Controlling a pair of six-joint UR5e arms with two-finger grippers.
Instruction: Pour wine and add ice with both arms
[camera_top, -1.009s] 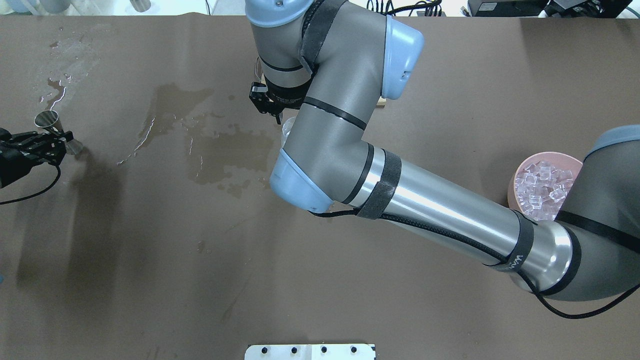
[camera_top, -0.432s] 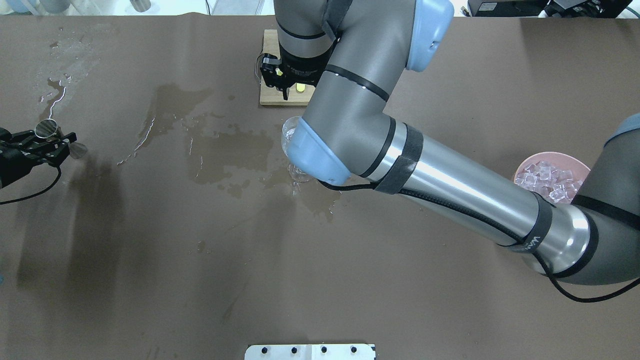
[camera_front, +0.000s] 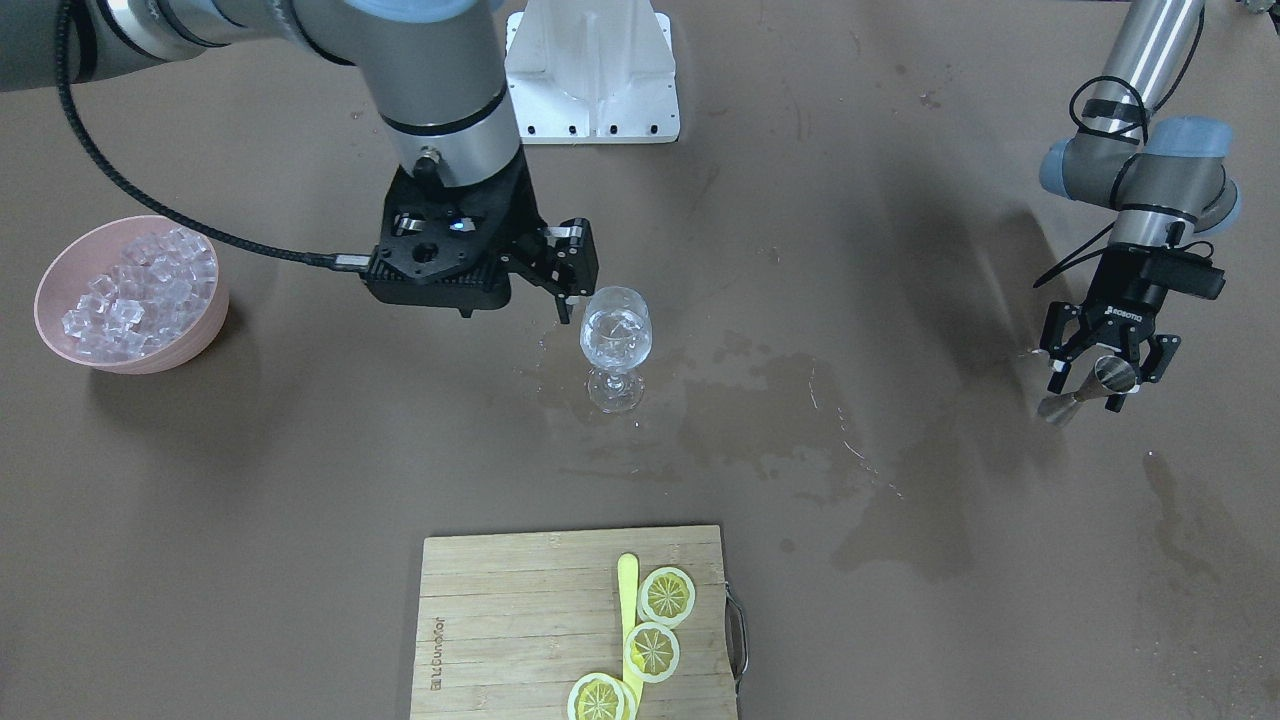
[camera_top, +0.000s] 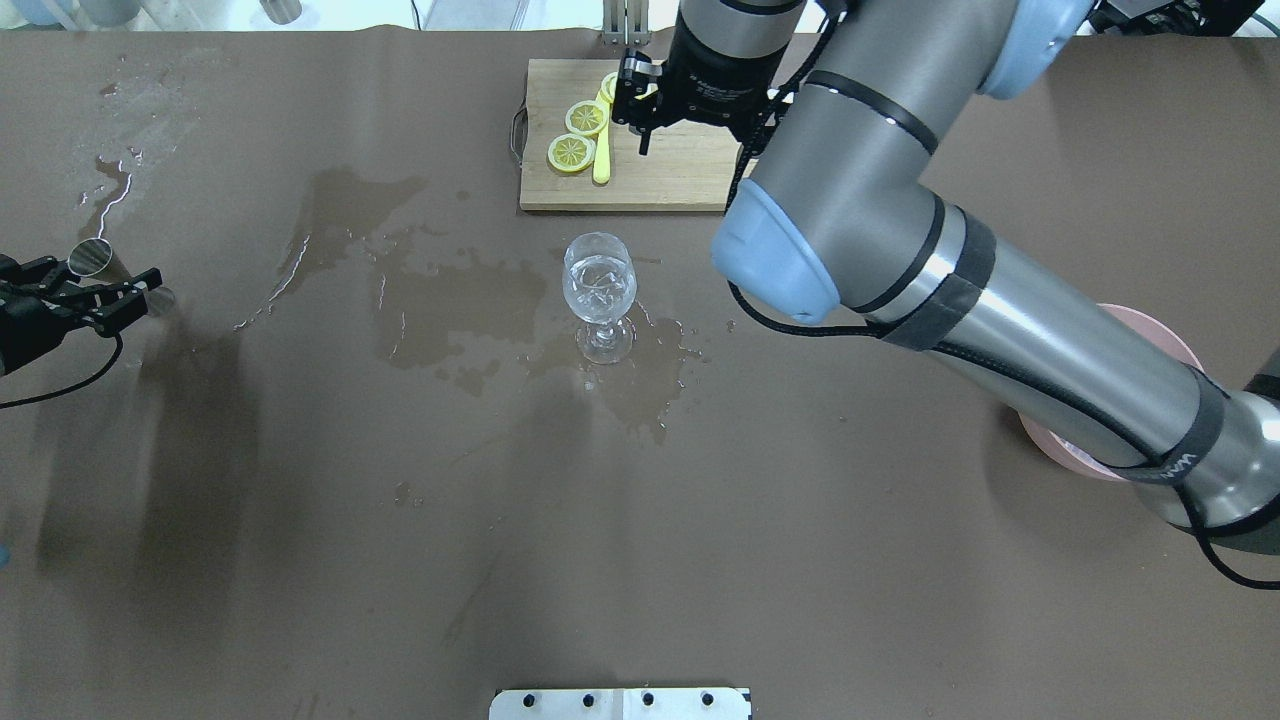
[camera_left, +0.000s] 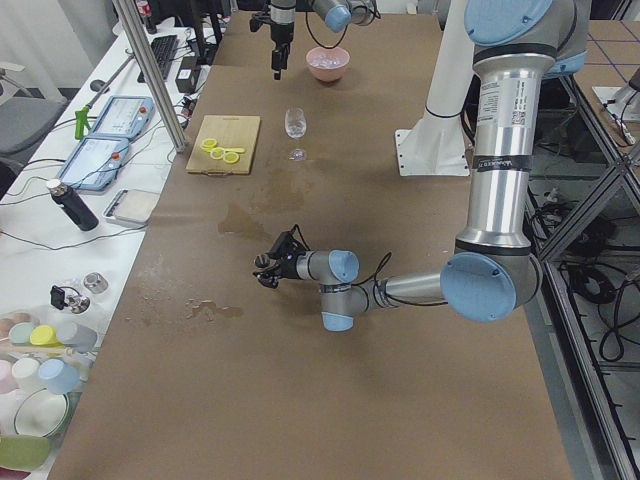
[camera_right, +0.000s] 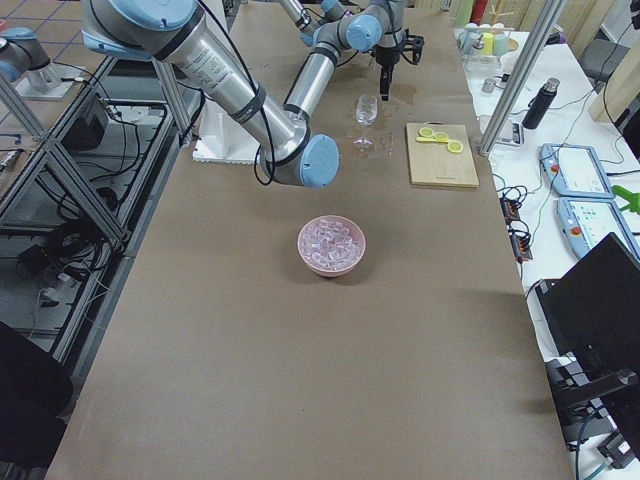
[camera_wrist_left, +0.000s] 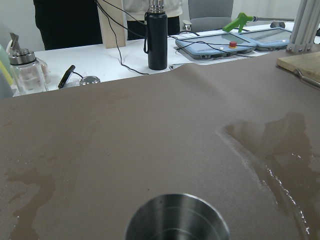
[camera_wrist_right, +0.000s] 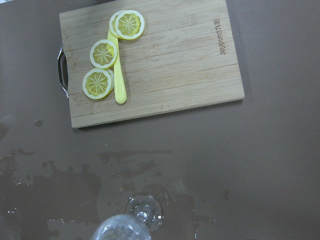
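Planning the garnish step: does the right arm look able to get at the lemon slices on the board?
Probably yes. The right gripper hangs empty beside the cutting board, the lemon slices lie uncovered, nothing between.

Brown table (camera_left: 300, 400) w/ wet patches; white side bench (camera_left: 60, 270) w/ black bottle (camera_left: 72, 205), cups, teach pendants.

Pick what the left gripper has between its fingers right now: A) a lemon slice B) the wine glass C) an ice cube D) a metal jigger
D. The left gripper is opening around a metal jigger off at the table's end, while the wine glass stands free mid-table and the lemon slices lie on the cutting board.
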